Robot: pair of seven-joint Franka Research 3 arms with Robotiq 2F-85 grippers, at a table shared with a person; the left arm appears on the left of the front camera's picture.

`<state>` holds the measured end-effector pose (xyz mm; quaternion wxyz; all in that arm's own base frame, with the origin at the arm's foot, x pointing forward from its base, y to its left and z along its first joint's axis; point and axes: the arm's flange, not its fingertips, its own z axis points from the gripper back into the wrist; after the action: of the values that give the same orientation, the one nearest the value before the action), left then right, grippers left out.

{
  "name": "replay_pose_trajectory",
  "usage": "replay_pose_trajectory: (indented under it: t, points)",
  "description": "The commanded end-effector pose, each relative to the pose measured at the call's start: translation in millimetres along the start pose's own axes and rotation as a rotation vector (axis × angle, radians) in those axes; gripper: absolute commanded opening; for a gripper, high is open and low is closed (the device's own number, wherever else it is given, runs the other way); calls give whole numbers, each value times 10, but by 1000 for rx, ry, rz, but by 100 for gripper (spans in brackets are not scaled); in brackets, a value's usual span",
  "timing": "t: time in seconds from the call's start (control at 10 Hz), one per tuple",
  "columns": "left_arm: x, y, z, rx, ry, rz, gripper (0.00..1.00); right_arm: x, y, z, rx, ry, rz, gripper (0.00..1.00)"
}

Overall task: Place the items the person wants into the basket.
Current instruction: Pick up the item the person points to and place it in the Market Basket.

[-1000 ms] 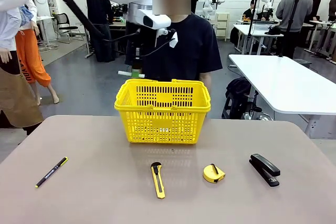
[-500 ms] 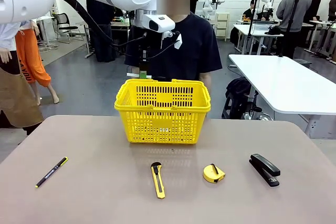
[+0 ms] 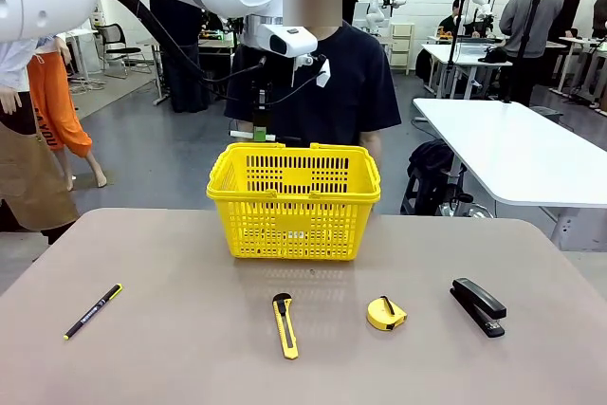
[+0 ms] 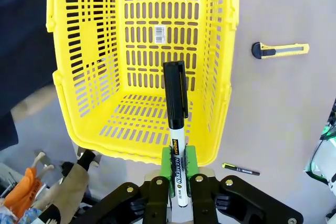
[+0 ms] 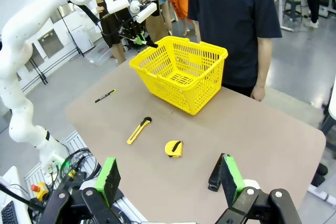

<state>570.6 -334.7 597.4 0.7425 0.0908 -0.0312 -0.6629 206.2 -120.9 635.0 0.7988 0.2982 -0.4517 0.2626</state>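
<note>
- Yellow basket [image 3: 294, 152] stands at the far middle of the table, just in front of the person [image 3: 341, 82].
- Left gripper [image 4: 178, 158] is clamped on the marker [image 4: 176, 103], green pads squeezing its white barrel, black cap pointing to the right over the basket.
- Over the last second the left arm has swung right to above the basket's far left corner; the arm is still moving.
- That puts the marker over the open basket, so letting go looks like the next move; nothing lies in the basket yet.
- Right gripper [image 5: 169, 179] hangs spread wide and empty over the near right of the table.
- Stapler [image 3: 478, 305] and tape measure [image 3: 386, 313] lie untouched near right; the knife [image 3: 285, 325] and pen [image 3: 92, 311] lie near middle and near left.
</note>
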Motion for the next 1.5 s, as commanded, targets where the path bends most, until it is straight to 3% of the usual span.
replay_pose_trajectory:
  t: [0.0,0.3,0.6,1.1,1.4]
  points:
    - [58,347,-201,-8,-84,-111,12,4,-16,-33,17,-12,7,100]
    - [323,560,-643,-44,-76,-148,12,4,-16,-33,17,-12,7,100]
    - [508,634,-1148,-196,-61,-45,12,4,-16,-33,17,-12,7,100]
    - [637,643,-1643,-319,-15,-8,12,4,-16,-33,17,-12,7,100]
    - [660,639,-1732,-330,9,-18,12,4,-16,-33,17,-12,7,100]
